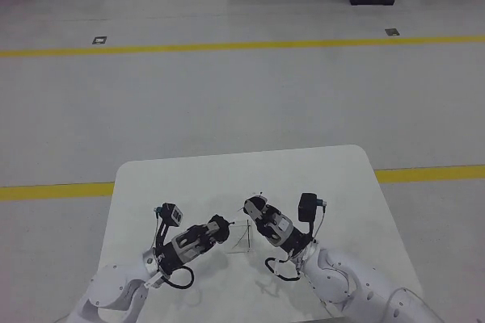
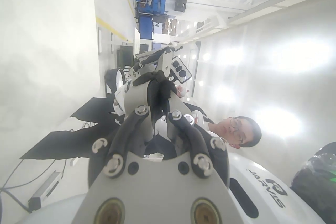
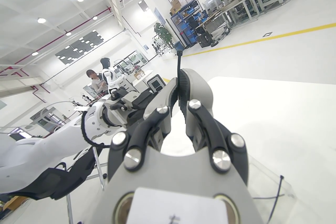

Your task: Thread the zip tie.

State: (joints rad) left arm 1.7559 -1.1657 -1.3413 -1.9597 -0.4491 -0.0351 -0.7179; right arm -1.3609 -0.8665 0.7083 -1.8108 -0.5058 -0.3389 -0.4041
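My right gripper [image 3: 179,86] is shut on a thin black zip tie [image 3: 179,62]. The tie's square head sticks out past the fingertips. In the top view this gripper [image 1: 255,208] hovers above the middle of the white table [image 1: 331,174]. My left gripper [image 1: 220,227] faces it from a short gap away. Seen from its own wrist, the left gripper [image 2: 159,83] has its black pads pressed together, and I cannot make out anything between them. The right gripper's body [image 2: 157,57] shows just beyond its tips.
A clear plastic holder [image 3: 273,183] with spare black zip ties [image 3: 277,192] stands on the table under the grippers; in the top view it shows as thin lines [image 1: 242,237]. The table's rounded far edge [image 1: 242,155] lies ahead, with open floor beyond it.
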